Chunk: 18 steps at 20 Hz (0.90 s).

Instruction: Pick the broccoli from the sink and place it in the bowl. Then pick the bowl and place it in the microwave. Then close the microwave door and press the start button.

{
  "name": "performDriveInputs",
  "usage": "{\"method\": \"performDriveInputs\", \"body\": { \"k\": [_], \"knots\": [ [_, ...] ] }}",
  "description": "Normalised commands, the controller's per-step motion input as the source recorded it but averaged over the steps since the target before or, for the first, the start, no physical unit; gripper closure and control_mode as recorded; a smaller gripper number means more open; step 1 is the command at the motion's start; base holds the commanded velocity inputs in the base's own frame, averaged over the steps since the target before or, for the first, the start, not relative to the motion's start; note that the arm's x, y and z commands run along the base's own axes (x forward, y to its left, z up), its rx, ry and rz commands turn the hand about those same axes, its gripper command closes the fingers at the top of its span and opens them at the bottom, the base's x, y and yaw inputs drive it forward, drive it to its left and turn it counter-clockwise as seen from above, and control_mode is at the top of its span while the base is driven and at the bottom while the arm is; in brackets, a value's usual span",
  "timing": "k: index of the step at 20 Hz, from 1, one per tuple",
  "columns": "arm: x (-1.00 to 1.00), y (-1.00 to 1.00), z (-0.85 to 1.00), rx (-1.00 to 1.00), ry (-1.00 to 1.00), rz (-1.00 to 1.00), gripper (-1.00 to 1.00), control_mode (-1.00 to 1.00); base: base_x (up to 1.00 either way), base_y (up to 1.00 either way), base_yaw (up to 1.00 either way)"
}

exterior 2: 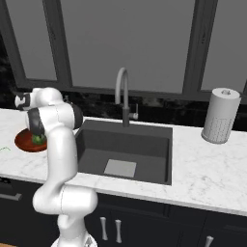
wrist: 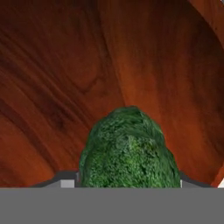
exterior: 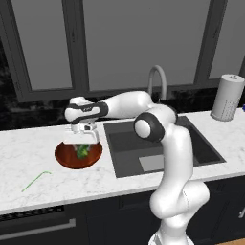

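Broccoli is sitting between your gripper's fingertips, clasped on both flanks, right over the reddish wooden bowl. You are reaching left across the marble counter, holding the floret low inside that bowl. Beyond your arm, the dark sink and curved faucet are standing before the windows.

We see the white arm rising at the lower left, its elbow in front of the bowl on the marble surface. A bit of green broccoli peeks out in the bowl. To the right lies the dark sink with its curved faucet, and well to the right stands a towel roll.
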Motion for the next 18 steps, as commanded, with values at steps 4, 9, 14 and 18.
{"method": "performDriveInputs", "body": {
  "k": [4, 9, 14, 18],
  "knots": [
    [0.05, 0.04, -0.31, 0.00, 0.00, 0.00, -1.00, -1.00, 0.00, 0.00, 0.00],
    [-0.06, -0.03, -0.06, 0.02, -0.07, 0.00, -1.00, -1.00, 0.00, 0.00, 0.00],
    [-0.35, -0.20, 0.00, 0.07, -0.14, 0.00, -1.00, -1.00, 0.00, 0.00, 0.00],
    [-0.41, -0.17, 0.00, 0.05, -0.19, 0.00, -1.00, -1.00, 0.00, 0.00, 0.00]
  ]
}}
